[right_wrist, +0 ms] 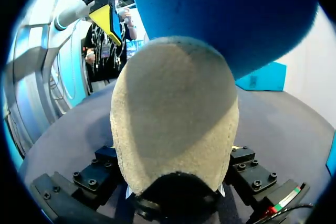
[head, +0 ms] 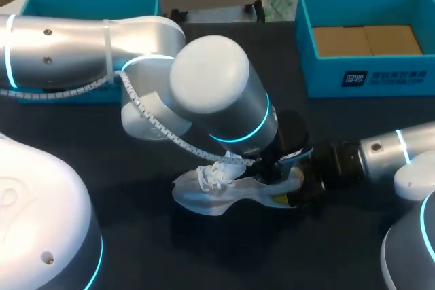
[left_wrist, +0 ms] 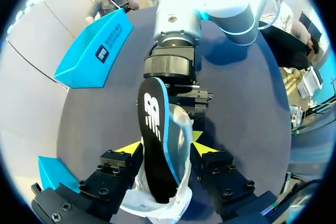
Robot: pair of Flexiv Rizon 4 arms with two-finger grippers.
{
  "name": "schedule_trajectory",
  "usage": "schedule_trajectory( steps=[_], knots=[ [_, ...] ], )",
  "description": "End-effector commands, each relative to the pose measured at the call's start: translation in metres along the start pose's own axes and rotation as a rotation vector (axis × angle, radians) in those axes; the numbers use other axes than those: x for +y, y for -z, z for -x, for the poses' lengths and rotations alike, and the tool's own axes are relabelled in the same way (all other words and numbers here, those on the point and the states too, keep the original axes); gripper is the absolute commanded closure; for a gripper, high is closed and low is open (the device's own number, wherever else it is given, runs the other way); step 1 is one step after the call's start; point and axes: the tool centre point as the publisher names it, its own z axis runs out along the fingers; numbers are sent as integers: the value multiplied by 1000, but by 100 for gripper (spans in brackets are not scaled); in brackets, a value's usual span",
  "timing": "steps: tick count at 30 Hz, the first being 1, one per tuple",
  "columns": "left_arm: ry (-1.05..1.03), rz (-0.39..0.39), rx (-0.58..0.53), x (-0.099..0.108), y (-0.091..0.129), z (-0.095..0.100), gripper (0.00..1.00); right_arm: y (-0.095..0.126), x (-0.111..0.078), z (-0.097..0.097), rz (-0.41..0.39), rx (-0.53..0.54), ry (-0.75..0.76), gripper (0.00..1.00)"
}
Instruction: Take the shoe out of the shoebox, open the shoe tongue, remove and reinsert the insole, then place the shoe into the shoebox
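Brightly, evenly lit from overhead, with soft glare on the white left arm (head: 207, 76) above the shoe (head: 217, 191), faint shadow on the dark table (head: 224, 249) beneath the shoe, and shade across the insole (right_wrist: 173, 103) sticking out of it.

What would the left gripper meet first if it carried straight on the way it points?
The left gripper grips the shoe, with the insole jutting ahead of its fingers. Going on, it would probably meet the right gripper first, directly ahead; how close that is remains unclear.
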Motion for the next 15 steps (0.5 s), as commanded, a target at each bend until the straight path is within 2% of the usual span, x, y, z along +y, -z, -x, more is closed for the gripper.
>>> schedule_trajectory(
  steps=[1, 9, 15],
  knots=[
    [10, 15, -80, -8, -5, -9, 42, 0, 2, -1, -4, -2, 0, 100],
    [32, 19, -184, -5, -15, -17, 39, 0, 2, -1, -4, -2, 0, 100],
    [51, 24, -224, -7, -21, -15, 38, 0, 2, -1, -4, -2, 0, 100]
  ],
)
